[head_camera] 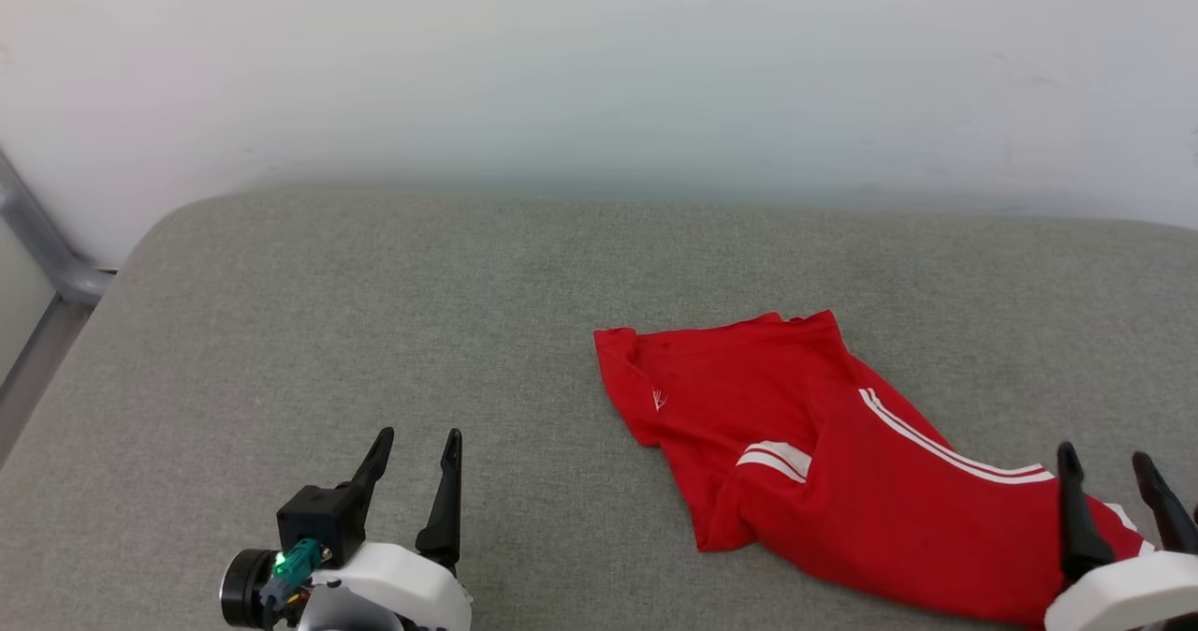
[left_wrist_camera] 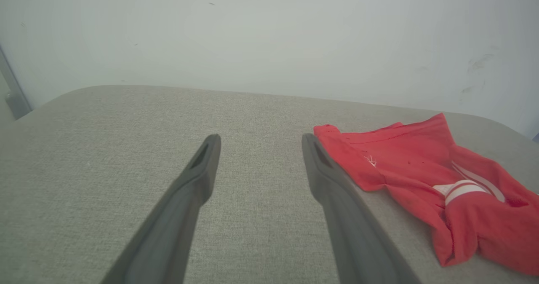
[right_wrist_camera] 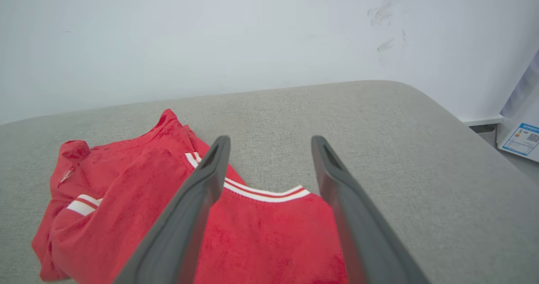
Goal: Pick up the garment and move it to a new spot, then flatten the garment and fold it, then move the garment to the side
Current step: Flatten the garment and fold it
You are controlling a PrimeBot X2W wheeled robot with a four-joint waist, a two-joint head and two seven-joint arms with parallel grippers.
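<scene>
head view: garment (head_camera: 824,444) lies crumpled on the grey table top's (head_camera: 374,313) right. left wrist: left tool (left_wrist_camera: 259,138) splayed, empty, apart from it. right wrist: right tool (right_wrist_camera: 271,140) splayed above its white trim (nothing gripped); flattening looks next, needing edge pinches.

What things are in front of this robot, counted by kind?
Red matte jersey with white trim stripes: 1
Grey fabric-covered table under it: 1
Dark two-fingered grippers, both open: 2 (left gripper, right gripper)
Total: 4
</scene>
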